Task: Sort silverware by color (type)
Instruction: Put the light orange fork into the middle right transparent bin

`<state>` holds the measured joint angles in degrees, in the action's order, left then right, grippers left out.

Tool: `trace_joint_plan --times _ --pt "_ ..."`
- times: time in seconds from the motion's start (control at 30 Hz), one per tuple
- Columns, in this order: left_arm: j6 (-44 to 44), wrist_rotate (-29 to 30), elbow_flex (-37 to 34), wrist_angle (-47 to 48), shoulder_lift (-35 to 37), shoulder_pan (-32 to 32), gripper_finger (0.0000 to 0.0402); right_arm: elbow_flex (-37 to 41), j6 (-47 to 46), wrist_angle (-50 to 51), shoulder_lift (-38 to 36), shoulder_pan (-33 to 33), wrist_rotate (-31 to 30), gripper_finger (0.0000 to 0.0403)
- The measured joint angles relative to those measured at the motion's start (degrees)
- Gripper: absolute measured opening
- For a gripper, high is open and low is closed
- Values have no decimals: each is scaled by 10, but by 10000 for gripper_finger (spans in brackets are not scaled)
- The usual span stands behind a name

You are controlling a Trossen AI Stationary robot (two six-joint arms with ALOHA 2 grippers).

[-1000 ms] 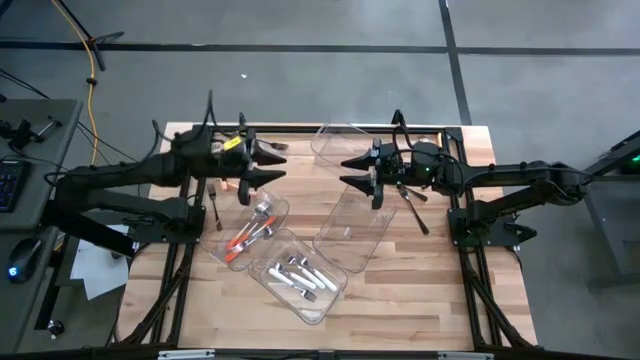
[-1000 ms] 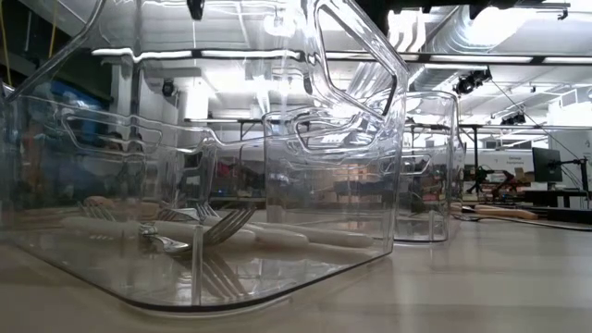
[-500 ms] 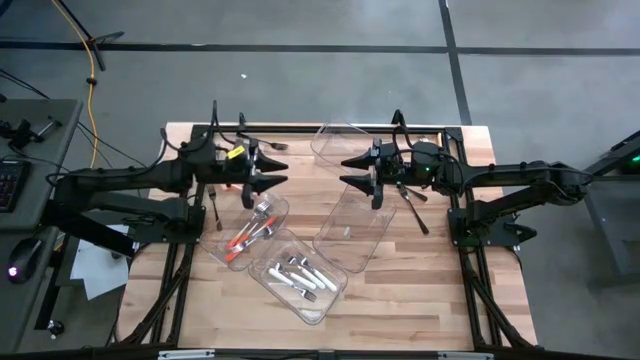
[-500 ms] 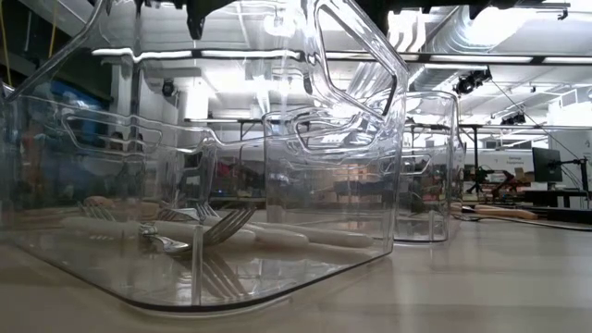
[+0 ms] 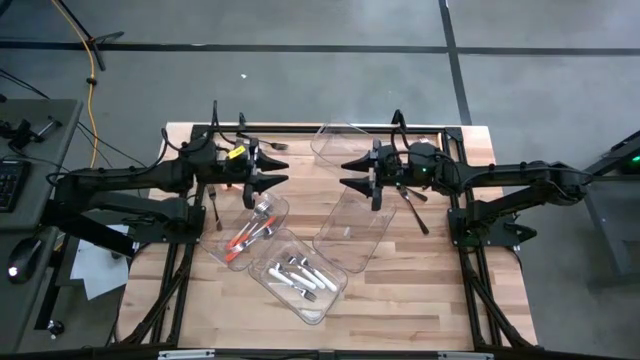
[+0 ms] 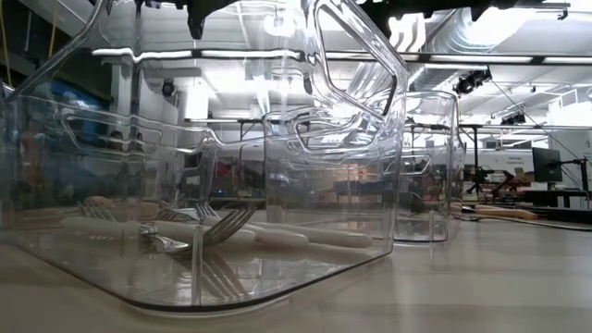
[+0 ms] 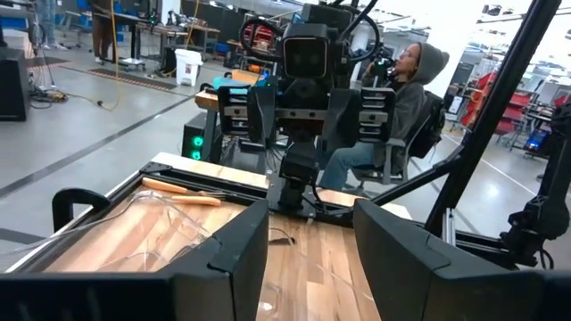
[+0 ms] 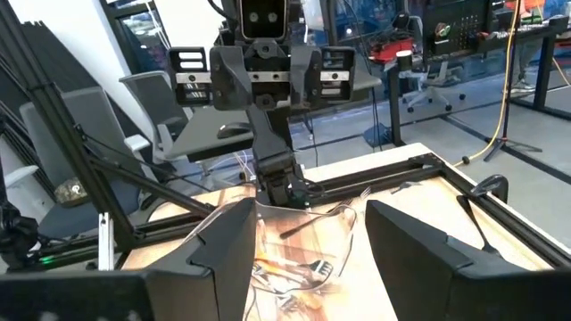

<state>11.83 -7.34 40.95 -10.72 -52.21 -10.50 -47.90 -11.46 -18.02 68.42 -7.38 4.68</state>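
White-handled silverware point(image 5: 298, 276) lying diagonally in bin point(image 5: 330, 298), left pincer point(image 5: 272, 166) released, right pincer point(image 5: 348, 172) released

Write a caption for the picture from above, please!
Left claw and right claw hover open, facing each other above four clear bins on the wooden table.

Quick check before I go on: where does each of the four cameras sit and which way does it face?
High: overhead, looking straight down; left gripper and right gripper, both open, face each other over the table.
Low: at table height, looking through the clear bins; white-handled silverware inside.
Left wrist: looks past its own fingers at the right arm.
Right wrist: faces the left arm.
Shared: high and low both show the white-handled silverware.
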Motion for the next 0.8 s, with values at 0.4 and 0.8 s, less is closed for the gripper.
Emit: trace_joint_plan --times 0.4,0.8 --pt "0 5 0 0 0 0 154 0 0 0 0 0 0 197" --pt "0 12 0 0 0 0 154 0 0 0 0 0 0 197"
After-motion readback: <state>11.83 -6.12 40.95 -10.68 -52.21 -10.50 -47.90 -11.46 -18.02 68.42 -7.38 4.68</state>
